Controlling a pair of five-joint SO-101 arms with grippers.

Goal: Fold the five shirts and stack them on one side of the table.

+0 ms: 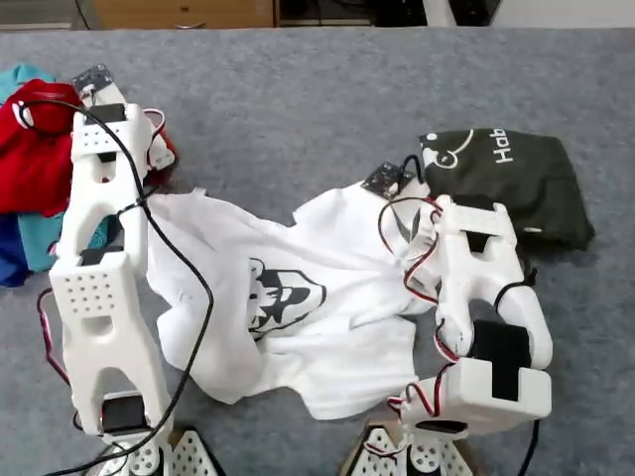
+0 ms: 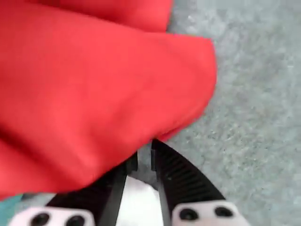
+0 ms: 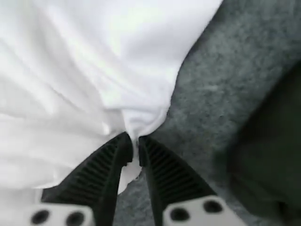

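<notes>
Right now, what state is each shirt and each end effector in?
white shirt: unfolded, crumpled, spread mid-table.
dark green shirt: folded, lying on the table's right side.
red shirt: unfolded, heaped at the left edge.
teal shirt: unfolded, partly under the red shirt.
left end effector: part open at the edge of the white shirt, beside the red shirt.
right end effector: shut on the white shirt's edge.

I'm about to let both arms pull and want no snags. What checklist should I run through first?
1. Right gripper pinching the crumpled white cotton shirt with black print: ok.
2. Left gripper holding that shirt too: cannot tell; it is part open, with the red fabric shirt lying partly over it.
3. White shirt flat: not ok, bunched.
4. Folded dark green shirt apart from it: ok, grey carpeted table shows between.
</notes>
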